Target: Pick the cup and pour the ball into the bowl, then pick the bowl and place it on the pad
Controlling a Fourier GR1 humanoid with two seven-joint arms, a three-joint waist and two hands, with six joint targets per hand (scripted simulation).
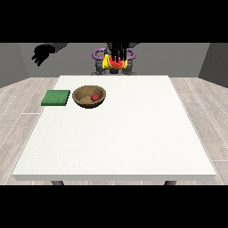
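Front view: ball (pixel 95 96) in bowl (pixel 84 99), seemingly just beside pad (pixel 56 98).

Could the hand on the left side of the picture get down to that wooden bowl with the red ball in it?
Probably yes. The hand at the view's left hangs in the air with nothing in it, and no object lies between it and the bowl. The green pad sits beside the bowl, not on the way. The cup is in the other hand.

The ball (pixel 95 96) lies in the bowl (pixel 84 100) on the table's (pixel 116 142) far left; the pad (pixel 56 98) sits just left of it.
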